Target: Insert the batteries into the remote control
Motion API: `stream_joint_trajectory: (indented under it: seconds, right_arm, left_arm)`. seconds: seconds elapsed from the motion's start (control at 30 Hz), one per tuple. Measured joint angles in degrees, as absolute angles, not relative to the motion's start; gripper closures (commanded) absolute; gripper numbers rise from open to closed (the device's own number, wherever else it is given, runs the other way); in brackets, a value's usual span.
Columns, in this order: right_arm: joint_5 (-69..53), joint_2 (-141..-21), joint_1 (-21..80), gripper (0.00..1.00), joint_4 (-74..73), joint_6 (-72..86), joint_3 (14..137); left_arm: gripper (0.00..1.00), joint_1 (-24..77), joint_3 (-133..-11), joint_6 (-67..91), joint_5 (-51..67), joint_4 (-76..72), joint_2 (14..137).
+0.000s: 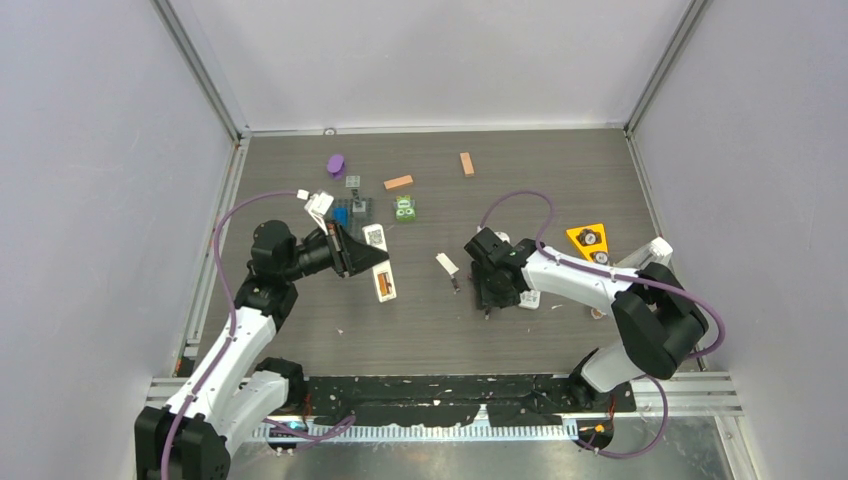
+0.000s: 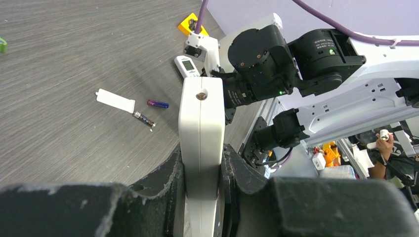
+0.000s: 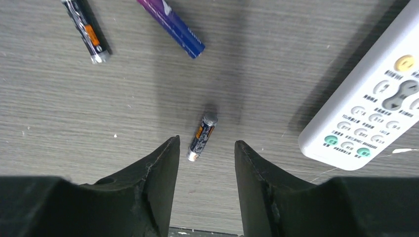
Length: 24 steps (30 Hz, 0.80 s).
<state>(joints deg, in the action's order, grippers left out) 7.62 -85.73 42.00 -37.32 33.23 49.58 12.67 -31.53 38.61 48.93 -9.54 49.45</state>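
My left gripper (image 1: 368,262) is shut on a white remote control (image 1: 384,281), held edge-on above the table; in the left wrist view the remote (image 2: 200,113) stands between both fingers. My right gripper (image 3: 207,142) is open and low over the table, with a dark battery (image 3: 202,137) lying between its fingertips, untouched. A second dark battery (image 3: 85,29) and a purple battery (image 3: 173,27) lie further ahead. A second white remote (image 3: 375,108) lies face up to the right. A white battery cover (image 2: 115,100) lies beside the batteries. The orange battery is in the held remote.
Two orange-tan blocks (image 1: 398,182) (image 1: 467,164), a purple object (image 1: 336,164), a green toy (image 1: 405,209) and grey and blue blocks (image 1: 352,205) lie at the back. A yellow triangle (image 1: 588,240) lies by the right arm. Walls enclose the table.
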Motion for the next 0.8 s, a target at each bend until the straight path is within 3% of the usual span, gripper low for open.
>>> stream_joint_trajectory:
  seconds: [0.47, 0.6, 0.7, 0.8]
  right_arm:
    - [5.67, -86.15, 42.33, 0.85, -35.2, 34.81, 47.57]
    - [5.19, -86.26, 42.33, 0.83, -34.11, 34.65, 47.57]
    - [5.02, -86.41, 42.33, 0.72, -33.87, 34.68, 47.57]
    - [5.08, -87.5, 42.33, 0.68, -33.89, 34.65, 47.55]
  left_arm:
    - [1.0, 12.67, -30.81, 39.05, 48.34, -9.34, 49.41]
    - [1.0, 12.67, -30.57, 39.22, 47.66, -9.28, 48.9]
    - [1.0, 12.67, -30.3, 39.62, 47.37, -9.17, 48.36]
    - [1.0, 12.67, -30.06, 39.9, 47.0, -9.1, 48.03]
